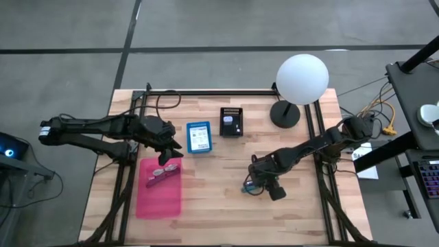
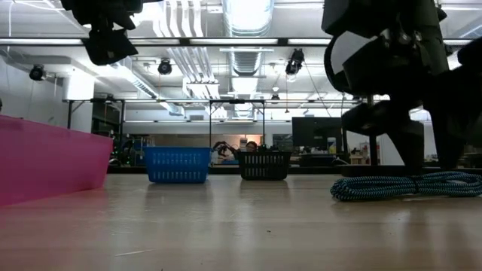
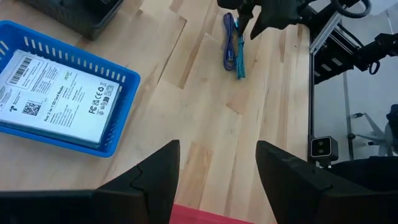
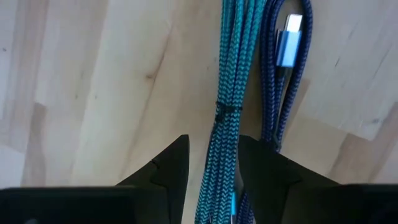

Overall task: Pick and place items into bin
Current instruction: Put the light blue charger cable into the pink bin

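Teal braided cable (image 4: 227, 99) lies between the lowered right gripper's (image 4: 212, 163) parted fingers; left gripper (image 3: 217, 168) hovers released.

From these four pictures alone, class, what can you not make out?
- Pink bin contents: high view too small; low view's wall hides the inside.
- Braided cables: right wrist view's edge cuts off their lower ends.
- Black basket contents: too small in high view.
- Packet print: too small to read.
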`<act>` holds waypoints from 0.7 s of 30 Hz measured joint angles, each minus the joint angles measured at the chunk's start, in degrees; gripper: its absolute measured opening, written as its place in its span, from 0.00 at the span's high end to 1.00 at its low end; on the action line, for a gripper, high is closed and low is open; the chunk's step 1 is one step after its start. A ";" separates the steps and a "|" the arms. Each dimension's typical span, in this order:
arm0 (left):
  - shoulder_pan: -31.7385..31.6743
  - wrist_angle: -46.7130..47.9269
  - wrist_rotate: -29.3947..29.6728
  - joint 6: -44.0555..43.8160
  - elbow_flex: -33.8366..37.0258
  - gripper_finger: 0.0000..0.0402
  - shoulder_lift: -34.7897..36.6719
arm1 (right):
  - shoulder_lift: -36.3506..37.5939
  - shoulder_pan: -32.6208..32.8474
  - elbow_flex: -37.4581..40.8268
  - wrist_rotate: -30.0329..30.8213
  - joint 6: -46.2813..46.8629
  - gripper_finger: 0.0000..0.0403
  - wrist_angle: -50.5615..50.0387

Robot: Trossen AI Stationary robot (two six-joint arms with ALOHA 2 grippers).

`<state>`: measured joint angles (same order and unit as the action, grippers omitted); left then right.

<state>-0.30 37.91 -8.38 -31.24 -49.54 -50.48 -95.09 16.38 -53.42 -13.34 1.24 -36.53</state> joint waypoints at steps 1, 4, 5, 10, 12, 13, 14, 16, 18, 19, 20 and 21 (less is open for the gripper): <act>0.00 0.00 0.02 0.00 0.00 0.51 0.00 | 0.00 0.00 0.42 0.00 -0.17 0.69 0.12; 0.00 -0.06 0.08 -0.02 0.00 0.51 0.00 | 0.00 0.00 1.62 0.00 -1.22 0.69 1.07; 0.00 -0.07 0.11 -0.02 0.00 0.51 0.00 | 0.00 0.00 2.11 -0.01 -1.34 0.70 1.92; 0.00 -0.31 0.15 -0.04 0.09 0.51 0.00 | 0.00 0.00 4.86 -0.04 -1.32 0.71 6.44; 0.00 -0.28 0.15 -0.04 0.11 0.51 0.00 | 0.00 0.00 5.47 -0.04 -1.25 0.73 6.73; 0.00 -0.28 0.15 -0.04 0.11 0.51 0.00 | 0.00 0.00 5.67 -0.07 -1.27 0.74 6.75; 0.00 -0.27 0.15 -0.07 0.11 0.51 0.00 | 0.00 0.00 5.79 -0.08 -1.24 0.75 6.77; 0.00 -0.26 0.15 -0.07 0.11 0.51 0.00 | 0.00 0.00 5.83 -0.15 -0.38 0.79 6.80; 0.00 -0.26 0.15 -0.04 0.11 0.51 0.00 | 0.00 0.00 5.77 -0.18 1.01 0.84 6.75; 0.00 -0.24 0.15 -0.05 0.11 0.51 0.00 | 0.00 0.00 5.62 -0.20 1.59 0.87 6.73; 0.00 -0.24 0.15 -0.04 0.11 0.51 0.00 | 0.00 0.00 5.37 -0.22 1.61 0.90 6.77; 0.00 -0.24 0.15 -0.06 0.11 0.51 0.00 | 0.00 0.00 5.04 -0.41 1.65 0.93 6.85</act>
<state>-0.30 37.67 -8.23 -31.31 -49.43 -50.48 -95.09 16.38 -48.39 -13.75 2.89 -29.68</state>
